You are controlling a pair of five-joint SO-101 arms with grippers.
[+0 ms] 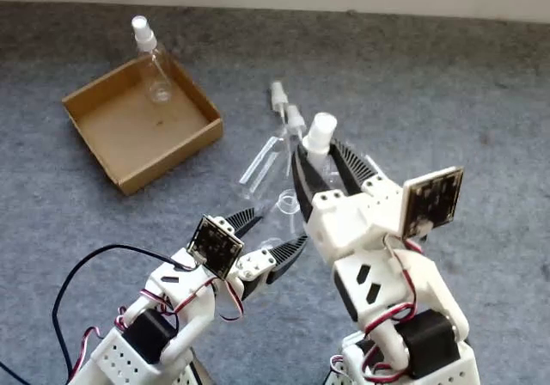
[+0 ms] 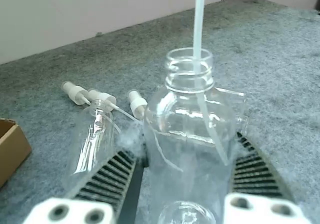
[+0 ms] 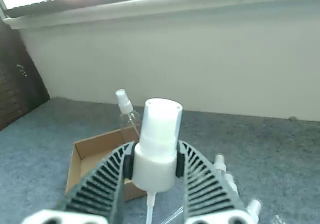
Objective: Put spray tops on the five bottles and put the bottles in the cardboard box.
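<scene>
cardboard box point(image 1: 129, 136) at 10 o'clock on carpet point(image 1: 447, 84), one capped bottle point(image 1: 153, 67) upright in its 12 o'clock corner. clear plastic bottle point(image 2: 192, 134), neck up, clamped round body by left gripper point(image 2: 185, 164), near centre. looks light, thin-walled, slick: hold low on body, gentle squeeze. spray top point(image 3: 156, 149) pinched at collar by right gripper point(image 1: 323, 157), above neck. dip tube point(image 2: 198, 19) in mouth; thin, likely bendy.

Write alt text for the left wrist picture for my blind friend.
The left tool grips a clear open bottle upright while a white tube hangs into its neck. Beyond, spare spray tops and another bottle lie on grey carpet.
</scene>
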